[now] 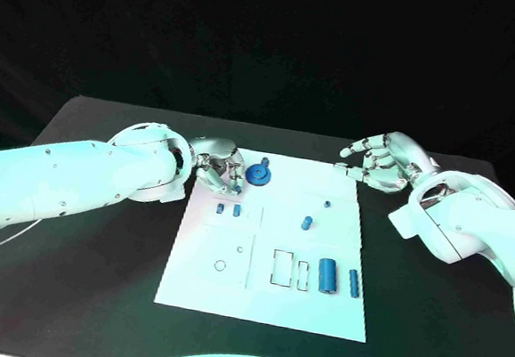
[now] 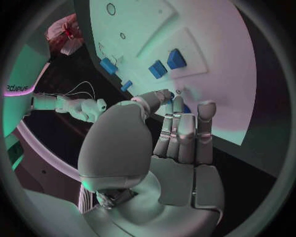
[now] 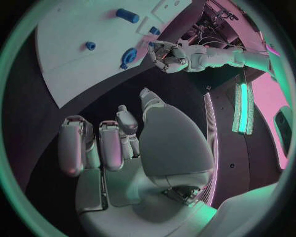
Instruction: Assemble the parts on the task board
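The white task board lies in the middle of the black table. A blue round part stands at its far edge, and my left hand pinches a small blue piece beside it between thumb and fingertips. In the left wrist view a sliver of that small piece shows between them. My right hand hovers over the table beyond the board's far right corner, fingers apart and holding nothing. Two small blue blocks, a few small blue pieces and two blue cylinders lie on the board.
Outlined slots and a small ring mark sit in the board's near half. Black table runs around the board on all sides. The right wrist view shows my left hand beside the round part.
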Available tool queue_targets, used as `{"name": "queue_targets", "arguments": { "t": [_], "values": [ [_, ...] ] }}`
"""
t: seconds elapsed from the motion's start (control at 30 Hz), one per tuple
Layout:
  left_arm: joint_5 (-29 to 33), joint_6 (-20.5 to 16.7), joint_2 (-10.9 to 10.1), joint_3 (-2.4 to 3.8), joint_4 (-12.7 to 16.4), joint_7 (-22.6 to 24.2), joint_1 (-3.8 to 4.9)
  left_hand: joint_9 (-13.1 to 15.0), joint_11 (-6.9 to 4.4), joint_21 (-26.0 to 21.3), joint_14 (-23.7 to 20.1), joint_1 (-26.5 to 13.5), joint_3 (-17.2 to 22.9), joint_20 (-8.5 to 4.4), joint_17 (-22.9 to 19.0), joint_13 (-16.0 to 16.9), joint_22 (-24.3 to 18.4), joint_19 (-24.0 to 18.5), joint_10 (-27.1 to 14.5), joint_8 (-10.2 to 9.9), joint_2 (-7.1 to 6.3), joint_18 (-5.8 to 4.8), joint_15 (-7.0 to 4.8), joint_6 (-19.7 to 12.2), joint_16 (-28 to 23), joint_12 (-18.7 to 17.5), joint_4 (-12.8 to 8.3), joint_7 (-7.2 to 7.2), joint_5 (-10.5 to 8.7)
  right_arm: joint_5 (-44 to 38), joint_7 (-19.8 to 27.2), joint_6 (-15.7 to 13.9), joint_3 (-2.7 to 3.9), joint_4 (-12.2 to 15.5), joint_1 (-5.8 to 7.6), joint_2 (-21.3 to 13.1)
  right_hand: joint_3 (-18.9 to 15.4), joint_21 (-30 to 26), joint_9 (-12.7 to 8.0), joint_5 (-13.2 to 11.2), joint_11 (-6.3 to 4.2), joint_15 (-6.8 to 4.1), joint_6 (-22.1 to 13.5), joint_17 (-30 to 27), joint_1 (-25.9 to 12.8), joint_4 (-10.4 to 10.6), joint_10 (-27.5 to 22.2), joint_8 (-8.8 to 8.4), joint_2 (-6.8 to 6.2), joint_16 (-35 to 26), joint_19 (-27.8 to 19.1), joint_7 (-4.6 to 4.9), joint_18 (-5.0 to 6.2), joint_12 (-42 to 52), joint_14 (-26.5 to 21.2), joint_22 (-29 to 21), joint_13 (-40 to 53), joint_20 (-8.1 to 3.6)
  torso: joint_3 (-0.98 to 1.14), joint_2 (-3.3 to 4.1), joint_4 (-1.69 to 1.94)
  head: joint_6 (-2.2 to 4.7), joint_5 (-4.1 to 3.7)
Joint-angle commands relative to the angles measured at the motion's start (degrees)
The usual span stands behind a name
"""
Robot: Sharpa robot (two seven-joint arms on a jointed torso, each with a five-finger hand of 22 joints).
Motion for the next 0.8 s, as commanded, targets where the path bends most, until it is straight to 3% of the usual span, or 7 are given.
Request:
{"name": "queue_targets", "arguments": {
  "t": [0.03, 0.27, 0.8],
  "values": [
    [-0.5, 1.5, 0.3, 0.03, -0.1, -0.7, 0.01, 0.7, -0.09, 0.0, 0.2, -0.6, -0.3, 0.07, -0.1, -0.1, 0.0, 0.4, 0.4, 0.0, 0.0, -1.1, 0.01, 0.3, 0.2, -0.3, 0.0, 0.01, -0.04, -0.5, 0.6, 0.1, 0.0, 0.1, -0.05, 0.0, 0.3, -0.4, -0.1, 0.3, -0.16, -0.44, -0.3, 0.0, 0.6, 0.0, 0.1, 0.39, 0.06, -0.1, 0.1, 0.09, 0.29, -0.1, 1.9, 9.6, 0.0, -0.33, -0.04, 0.04, -0.04, 0.01, 0.09],
    [-0.7, 1.6, 0.3, 0.02, -0.6, -1.1, 0.01, 0.8, -0.12, 0.0, 0.2, -0.7, -0.4, 0.07, 0.0, -0.1, 0.0, 0.4, 0.4, 0.0, 0.04, -1.1, 0.0, 0.4, 0.3, -0.4, 0.0, -0.02, -0.03, -0.6, 0.6, 0.0, 0.0, 0.2, -0.06, 0.0, 0.3, -0.4, -0.1, 0.3, -0.16, -0.44, -0.3, 0.0, 0.6, 0.0, 0.1, 0.39, 0.06, -0.1, 0.1, 0.09, 0.29, -0.1, 1.9, 9.6, 0.0, -0.33, 0.05, -0.02, 0.01, -0.14, 0.12],
    [-0.4, 1.9, 0.2, 0.0, -1.0, -1.2, 0.01, 0.8, -0.14, 0.0, 0.2, -0.7, -0.4, 0.06, 0.0, -0.1, 0.1, 0.5, 0.5, 0.0, 0.07, -1.11, -0.02, 0.5, 0.3, -0.4, 0.0, -0.04, -0.02, -0.8, 0.6, 0.0, 0.0, 0.3, -0.06, -0.1, 0.3, -0.4, -0.1, 0.3, -0.16, -0.44, -0.3, 0.0, 0.6, 0.0, 0.1, 0.39, 0.06, -0.1, 0.1, 0.09, 0.29, -0.1, 1.9, 9.6, 0.0, -0.33, 0.01, -0.06, -0.01, -0.22, 0.1]
  ]
}}
